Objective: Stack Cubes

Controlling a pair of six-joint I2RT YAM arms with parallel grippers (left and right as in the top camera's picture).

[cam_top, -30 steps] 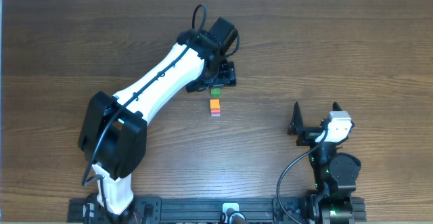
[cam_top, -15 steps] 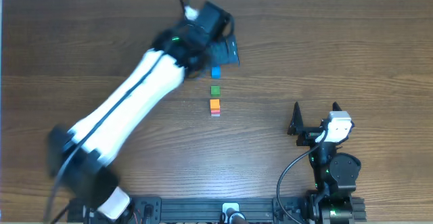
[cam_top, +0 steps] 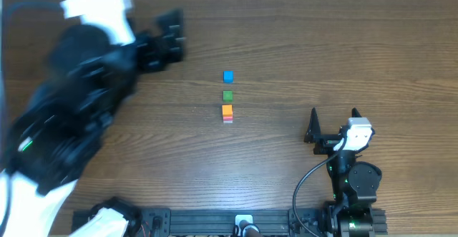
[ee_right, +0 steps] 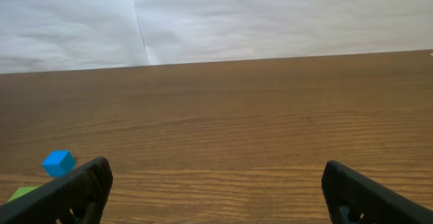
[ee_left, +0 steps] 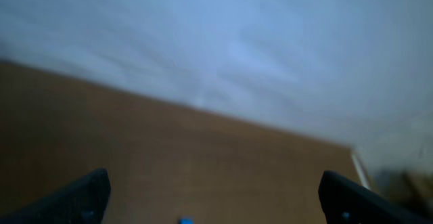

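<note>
Gaping wide apart, the left pincer (ee_left: pixel 213 183) and the right pincer (ee_right: pixel 216 168) each hold nothing.

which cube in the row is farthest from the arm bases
The blue cube, at the far end of the row; the green cube comes next and the orange cube is nearest.

Open table (cam_top: pixel 343 44) around cube row (cam_top: pixel 227 96)
</note>
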